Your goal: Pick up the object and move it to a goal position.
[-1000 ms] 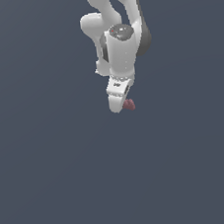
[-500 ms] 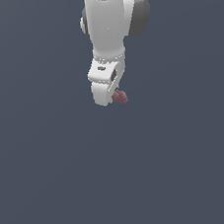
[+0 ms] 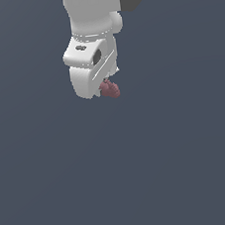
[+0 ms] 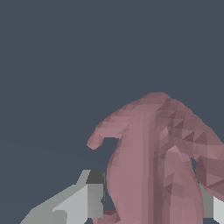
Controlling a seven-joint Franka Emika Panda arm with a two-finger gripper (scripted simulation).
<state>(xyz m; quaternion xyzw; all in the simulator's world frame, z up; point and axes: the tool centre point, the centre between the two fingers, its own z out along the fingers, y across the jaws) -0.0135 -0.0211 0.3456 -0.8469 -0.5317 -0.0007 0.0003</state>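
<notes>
The object (image 3: pixel 110 89), a small lumpy maroon thing, hung at the lower end of the gripper (image 3: pixel 103 91), poking out toward the exterior view's right from under the white hand. In the wrist view the object (image 4: pixel 159 162) filled much of the picture, with a grey finger (image 4: pixel 89 194) pressed against one flank and a sliver of the other finger at the far side. So the claw was pinching the object between its fingers, held that way, I judge, to carry it clear of the plain grey floor (image 3: pixel 181 166) toward the goal. No goal marker showed in either view.

Against the frame half a second earlier, the arm sat further toward the exterior view's left and loomed larger, its upper links cut off by the top edge; the object remained in the grip.
</notes>
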